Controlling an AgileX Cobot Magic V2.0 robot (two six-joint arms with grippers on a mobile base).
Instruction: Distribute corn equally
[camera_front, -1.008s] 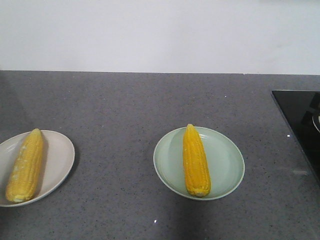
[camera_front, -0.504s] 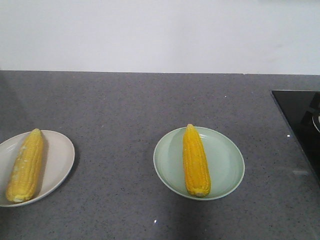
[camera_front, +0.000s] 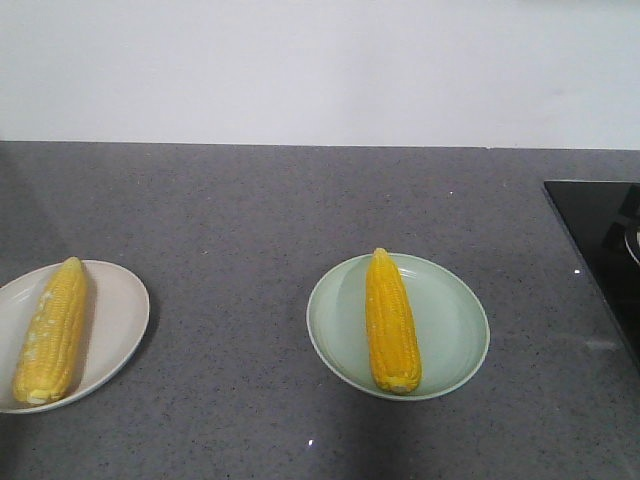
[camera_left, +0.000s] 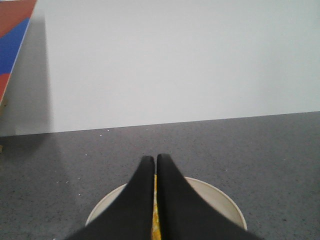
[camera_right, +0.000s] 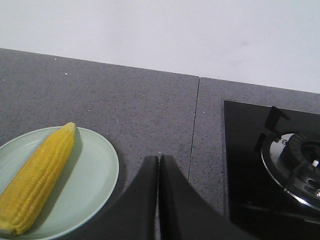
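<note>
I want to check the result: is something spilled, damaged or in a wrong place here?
Nothing stands out. One corn cob lies inside the green plate, another inside the white plate, both whole.

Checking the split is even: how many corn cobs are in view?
2. One cob lies on the white plate at the left; the other cob lies on the green plate near the middle. None elsewhere on the counter.

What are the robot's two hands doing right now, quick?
Left gripper: shut, holding nothing, in front of the white plate.
Right gripper: shut, holding nothing, beside the green plate.
</note>
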